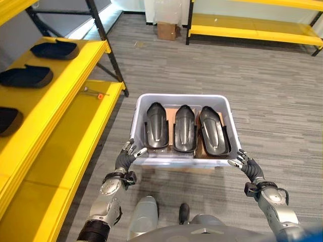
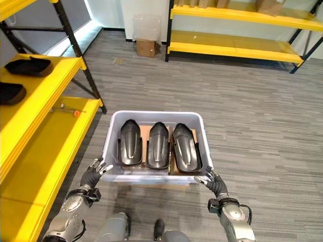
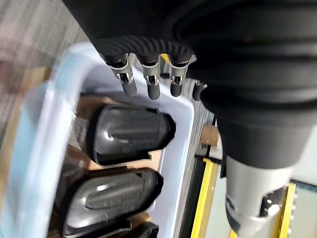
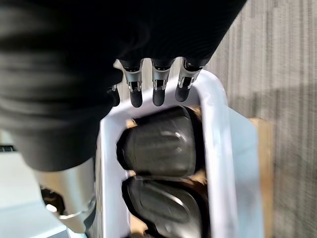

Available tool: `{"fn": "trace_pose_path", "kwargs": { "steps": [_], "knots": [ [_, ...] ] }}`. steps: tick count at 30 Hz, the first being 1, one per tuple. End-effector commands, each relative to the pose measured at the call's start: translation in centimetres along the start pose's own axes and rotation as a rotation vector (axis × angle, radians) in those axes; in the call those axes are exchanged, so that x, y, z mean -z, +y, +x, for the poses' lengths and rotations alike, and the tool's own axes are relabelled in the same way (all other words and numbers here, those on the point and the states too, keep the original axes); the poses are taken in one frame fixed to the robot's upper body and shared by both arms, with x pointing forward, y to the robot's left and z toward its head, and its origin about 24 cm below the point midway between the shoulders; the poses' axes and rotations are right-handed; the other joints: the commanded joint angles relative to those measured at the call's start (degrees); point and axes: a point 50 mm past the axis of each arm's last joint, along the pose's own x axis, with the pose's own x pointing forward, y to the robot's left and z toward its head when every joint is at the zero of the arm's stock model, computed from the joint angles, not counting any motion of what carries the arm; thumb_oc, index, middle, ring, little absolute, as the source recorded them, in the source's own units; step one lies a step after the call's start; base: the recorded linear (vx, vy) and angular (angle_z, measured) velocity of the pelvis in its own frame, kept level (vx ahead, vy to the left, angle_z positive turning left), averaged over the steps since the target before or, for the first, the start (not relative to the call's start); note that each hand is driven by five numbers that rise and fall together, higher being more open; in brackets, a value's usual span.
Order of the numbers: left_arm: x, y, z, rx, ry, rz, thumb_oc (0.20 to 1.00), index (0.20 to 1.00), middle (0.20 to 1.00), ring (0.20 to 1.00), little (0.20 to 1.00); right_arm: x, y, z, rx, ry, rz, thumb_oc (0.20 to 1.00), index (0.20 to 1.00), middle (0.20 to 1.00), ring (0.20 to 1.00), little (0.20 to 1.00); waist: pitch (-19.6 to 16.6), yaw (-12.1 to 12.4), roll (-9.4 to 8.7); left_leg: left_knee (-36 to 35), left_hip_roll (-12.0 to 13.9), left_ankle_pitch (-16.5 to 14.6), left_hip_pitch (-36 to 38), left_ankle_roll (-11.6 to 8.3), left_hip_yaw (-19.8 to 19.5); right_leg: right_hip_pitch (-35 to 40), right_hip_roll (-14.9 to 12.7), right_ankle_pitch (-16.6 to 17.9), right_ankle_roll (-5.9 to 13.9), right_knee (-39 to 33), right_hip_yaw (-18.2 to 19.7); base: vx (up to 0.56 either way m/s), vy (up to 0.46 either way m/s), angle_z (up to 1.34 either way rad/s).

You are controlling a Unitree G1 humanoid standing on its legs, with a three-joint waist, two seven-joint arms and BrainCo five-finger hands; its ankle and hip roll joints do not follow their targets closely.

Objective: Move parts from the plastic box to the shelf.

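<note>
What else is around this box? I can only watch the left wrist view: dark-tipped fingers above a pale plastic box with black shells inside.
Observer: The pale grey plastic box holds three black moulded plastic parts, side by side.
Operator: Where would they go?
Observer: A yellow shelf with black uprights stands on the robot's left. Three similar black parts lie on its upper tier.
Operator: What about the other hand?
Observer: The right robot hand is open at the box's near right corner. The left robot hand is open at the near left corner.
</note>
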Motion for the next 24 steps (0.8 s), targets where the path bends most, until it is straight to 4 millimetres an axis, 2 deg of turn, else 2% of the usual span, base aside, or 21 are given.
{"fn": "trace_pose_path", "kwargs": {
  "steps": [1, 3, 6, 7, 9, 11, 17, 20, 24],
  "knots": [
    [-1.2, 0.1, -0.1, 0.003, -0.071, -0.015, 1.000, 1.000, 1.000, 1.000, 1.000, -1.3, -1.1, -0.4, 0.021, -0.068, -0.020, 1.000, 1.000, 1.000, 1.000, 1.000, -1.2, 0.9, 0.33, -7.5, 0.2, 6.5, 10.5, -0.19, -1.4, -6.1, -2.6, 2.9, 7.32, 2.4, 3.4, 0.12, 0.092, -0.51],
    [-1.2, 0.2, -0.2, 0.002, -0.074, -0.015, 1.000, 1.000, 1.000, 1.000, 1.000, -1.1, -1.2, -0.5, 0.020, -0.063, -0.028, 1.000, 1.000, 1.000, 1.000, 1.000, -1.9, 1.3, 1.25, -11.8, 1.3, 8.6, 11.0, -0.90, -2.0, -4.3, -2.8, 1.7, 7.78, 2.4, 4.3, 0.20, 0.185, -0.53],
    [-1.0, 0.2, -0.3, 0.002, -0.067, -0.013, 1.000, 1.000, 1.000, 1.000, 1.000, -0.9, -1.1, -0.6, 0.023, -0.059, -0.030, 1.000, 1.000, 1.000, 1.000, 1.000, -2.5, 1.4, 1.89, -13.9, 1.0, 8.6, 12.6, -0.68, -2.3, -3.7, -3.2, 1.4, 8.39, 2.5, 4.7, 0.16, 0.191, -0.36],
    [-1.1, 0.2, -0.3, 0.015, -0.067, -0.004, 1.000, 1.000, 1.000, 1.000, 1.000, -1.1, -0.9, -0.5, 0.018, -0.067, -0.016, 1.000, 1.000, 1.000, 1.000, 1.000, -3.3, 1.2, 2.08, -14.4, 0.2, 7.7, 13.6, -0.25, -0.2, -3.0, -4.7, 1.7, 9.09, 2.3, 4.6, 0.12, 0.157, -0.01],
    [-1.1, 0.3, -0.3, 0.015, -0.066, 0.003, 1.000, 1.000, 1.000, 1.000, 1.000, -1.1, -0.8, -0.5, 0.017, -0.070, -0.015, 1.000, 1.000, 1.000, 1.000, 1.000, -3.5, 1.2, 2.15, -14.7, -0.1, 7.4, 14.1, 0.01, 0.3, -3.0, -5.2, 1.8, 9.42, 2.4, 4.8, 0.12, 0.157, -0.02],
    [-1.1, 0.7, -0.4, 0.005, -0.060, 0.017, 1.000, 1.000, 1.000, 1.000, 1.000, -1.2, 0.0, -0.3, -0.003, -0.072, -0.013, 1.000, 1.000, 1.000, 1.000, 1.000, -3.9, 1.4, 2.40, -15.3, -1.1, 6.1, 15.3, 1.12, 1.9, -3.1, -6.5, 2.2, 10.57, 2.6, 5.6, 0.15, 0.204, -0.23],
    [-1.4, 1.3, -0.6, -0.017, -0.068, 0.015, 1.000, 1.000, 1.000, 1.000, 1.000, -1.7, 0.5, -0.1, -0.020, -0.092, -0.028, 1.000, 1.000, 1.000, 1.000, 1.000, -4.1, 1.6, 2.57, -15.9, -1.9, 4.9, 16.2, 2.00, 4.1, -3.7, -7.8, 3.0, 11.98, 2.1, 6.4, 0.08, 0.104, -0.23],
    [-1.8, 2.0, -0.9, -0.056, -0.095, -0.023, 1.000, 1.000, 1.000, 1.000, 1.000, -3.0, 0.4, 0.1, -0.017, -0.146, -0.066, 1.000, 1.000, 1.000, 1.000, 1.000, -4.0, 1.7, 2.27, -16.3, -1.9, 4.4, 16.4, 2.13, 6.0, -4.2, -8.5, 4.0, 12.71, 0.7, 6.5, 0.15, 0.041, -0.36],
    [-2.3, 2.2, -1.1, -0.069, -0.126, -0.044, 1.000, 1.000, 1.000, 1.000, 1.000, -4.5, 0.3, 0.2, -0.008, -0.206, -0.082, 1.000, 1.000, 1.000, 1.000, 1.000, -3.7, 1.4, 2.24, -17.1, -1.8, 4.8, 15.9, 1.88, 6.0, -4.6, -8.6, 4.1, 12.85, 0.0, 5.8, 0.09, -0.011, -0.08]
  ]
}}
